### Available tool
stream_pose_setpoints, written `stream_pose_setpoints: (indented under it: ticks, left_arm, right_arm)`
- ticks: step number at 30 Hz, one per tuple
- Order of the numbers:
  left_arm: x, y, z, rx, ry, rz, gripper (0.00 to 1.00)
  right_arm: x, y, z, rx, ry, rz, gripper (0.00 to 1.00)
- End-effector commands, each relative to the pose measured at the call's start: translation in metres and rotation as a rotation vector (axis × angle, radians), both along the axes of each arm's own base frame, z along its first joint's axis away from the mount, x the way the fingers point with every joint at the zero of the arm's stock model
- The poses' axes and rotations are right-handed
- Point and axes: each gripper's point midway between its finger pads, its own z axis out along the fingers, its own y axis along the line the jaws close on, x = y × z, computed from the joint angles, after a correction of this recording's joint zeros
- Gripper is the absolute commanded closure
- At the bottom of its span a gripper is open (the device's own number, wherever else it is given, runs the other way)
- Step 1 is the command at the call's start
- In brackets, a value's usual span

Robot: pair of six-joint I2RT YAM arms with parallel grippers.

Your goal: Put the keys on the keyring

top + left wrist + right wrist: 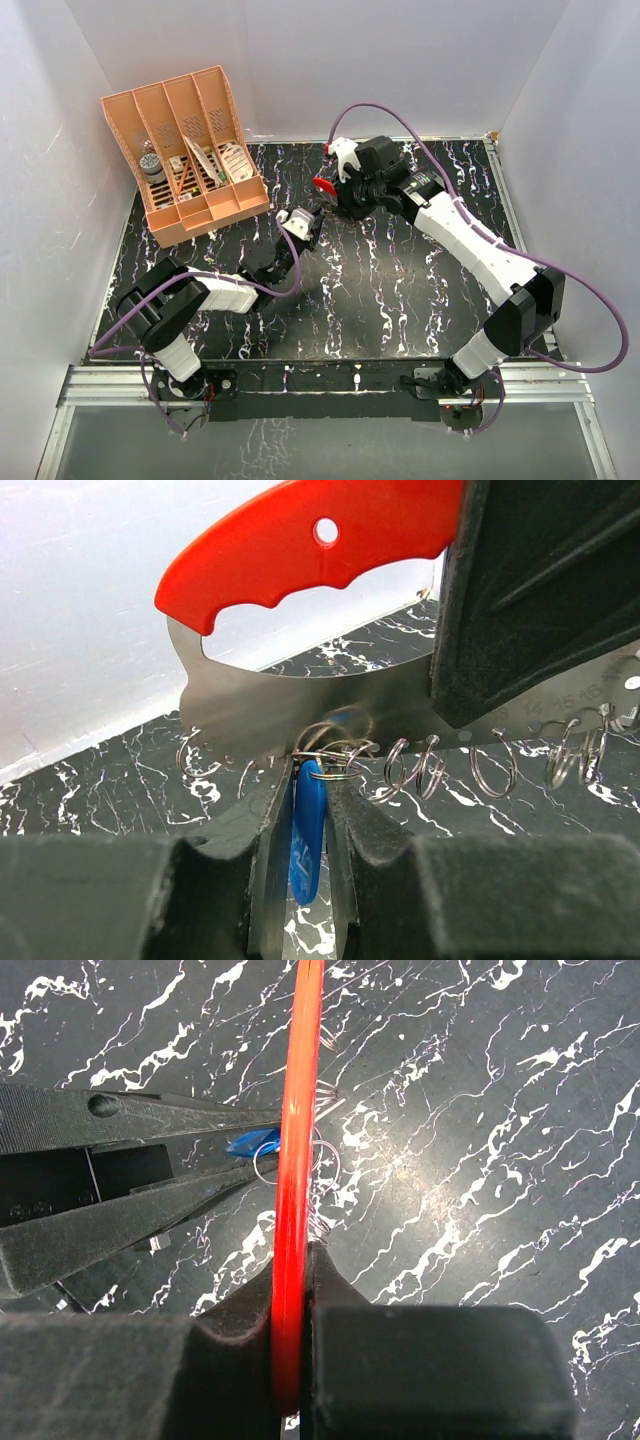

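Between L claw (308,792) tips, pinched tight, sits blue key (305,850), its wire loop (335,752) at keyring (290,550) edge just above. R claw (296,1260) squeezes keyring. Bad push & key could twist, slip out.

key (307,845) in left claw (307,802), at keyring (300,550) — lower edge

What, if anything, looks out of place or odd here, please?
Nothing is spilled or damaged. The left hand grips the blue-headed key, the right hand the red-and-silver keyring. Only the far-left orange organizer sits askew to the table edges.
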Motion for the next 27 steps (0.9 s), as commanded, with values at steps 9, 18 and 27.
stream_pose_setpoints:
  ticks: [9,18,27]
  left_arm:
    - [-0.011,-0.02,0.043,-0.098,-0.057,-0.111,0.82]
    - [-0.015,-0.02,0.044,-0.132,-0.042,-0.132,0.82]
    - [-0.014,-0.009,0.054,-0.109,-0.011,-0.081,0.81]
  right_arm:
    - [-0.009,0.044,0.016,0.076,-0.011,0.122,1.0]
    - [-0.005,0.053,0.018,0.107,-0.015,0.132,1.0]
    - [-0.011,0.06,0.017,0.141,0.082,0.145,1.0]
